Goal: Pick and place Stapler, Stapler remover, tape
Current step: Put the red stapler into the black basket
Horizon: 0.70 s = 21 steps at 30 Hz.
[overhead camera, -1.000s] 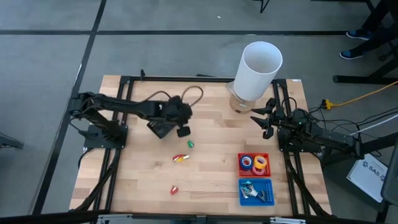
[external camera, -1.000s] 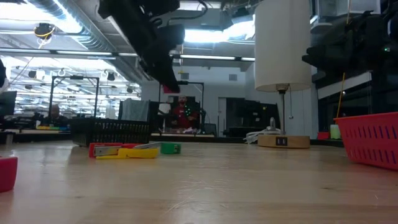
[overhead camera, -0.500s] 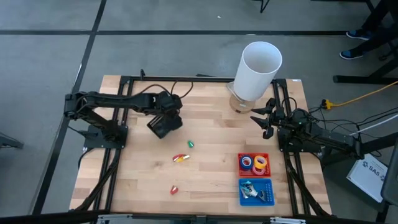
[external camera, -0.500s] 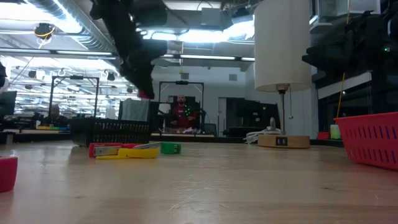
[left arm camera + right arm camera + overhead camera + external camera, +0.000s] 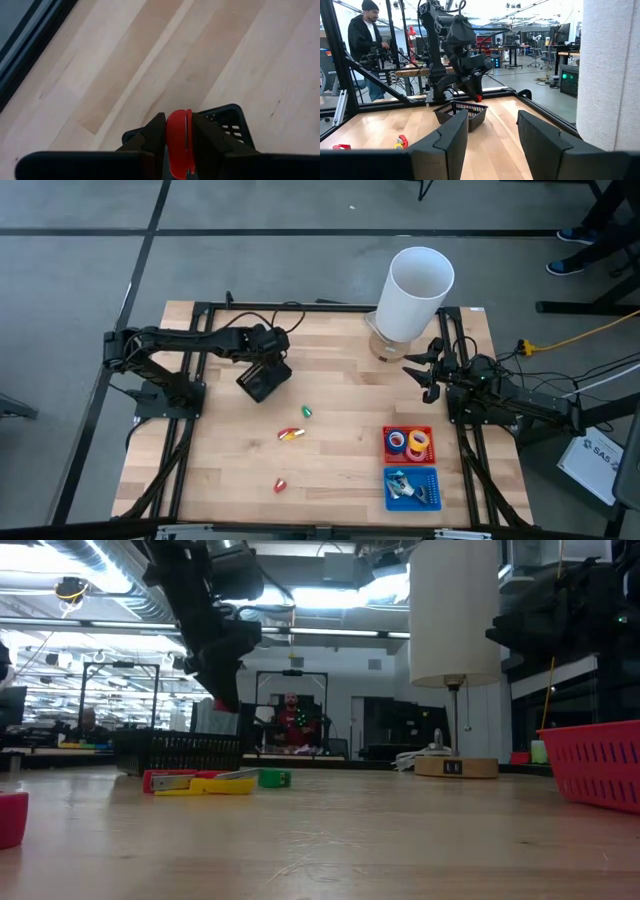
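Observation:
My left gripper (image 5: 270, 364) hangs over the black mesh basket (image 5: 264, 383), pointing steeply down, shut on a small red piece (image 5: 178, 140); whether that is the stapler or the stapler remover I cannot tell. A red-and-yellow piece (image 5: 290, 434), a green piece (image 5: 306, 411) and a second red piece (image 5: 280, 484) lie flat on the wood. The tape rolls (image 5: 408, 442) lie in the red basket (image 5: 389, 456). My right gripper (image 5: 416, 373) waits open at the right side, holding nothing. My left gripper pinches the small red piece by its two flat sides (image 5: 170, 137) between both fingers, coming from above and slanting down. The red end (image 5: 222, 703) sticks out below the fingertips. It hangs clear above the black basket (image 5: 225, 117).
A tall white cylinder (image 5: 415, 295) stands at the far right. A blue basket (image 5: 432, 476) with small things sits near the red one. Bare wood lies between the black basket and the right-hand baskets. A person (image 5: 367, 45) stands beyond the table.
My left gripper has swung toward the table's left edge and a little down, rolling as it went, from near the green piece to over the black basket. It has kept the red piece between its fingers.

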Motion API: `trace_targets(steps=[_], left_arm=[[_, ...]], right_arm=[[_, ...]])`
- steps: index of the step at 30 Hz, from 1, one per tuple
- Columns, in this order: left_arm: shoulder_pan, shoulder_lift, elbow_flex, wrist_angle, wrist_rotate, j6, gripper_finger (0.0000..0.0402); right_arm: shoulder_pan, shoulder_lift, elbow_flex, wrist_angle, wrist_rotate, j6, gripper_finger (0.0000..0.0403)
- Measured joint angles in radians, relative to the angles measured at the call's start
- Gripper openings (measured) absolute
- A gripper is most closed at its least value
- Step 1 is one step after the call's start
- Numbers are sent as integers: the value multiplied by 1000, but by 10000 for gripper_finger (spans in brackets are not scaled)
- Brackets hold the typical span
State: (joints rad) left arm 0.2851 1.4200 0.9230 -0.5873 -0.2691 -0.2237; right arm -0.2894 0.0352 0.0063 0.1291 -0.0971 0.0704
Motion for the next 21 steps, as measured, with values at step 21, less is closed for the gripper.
trace_targets(steps=[21], left_arm=[[-1, 1, -116, 128, 0, -54, 68]], right_arm=[[0, 0, 0, 0, 0, 0, 171]])
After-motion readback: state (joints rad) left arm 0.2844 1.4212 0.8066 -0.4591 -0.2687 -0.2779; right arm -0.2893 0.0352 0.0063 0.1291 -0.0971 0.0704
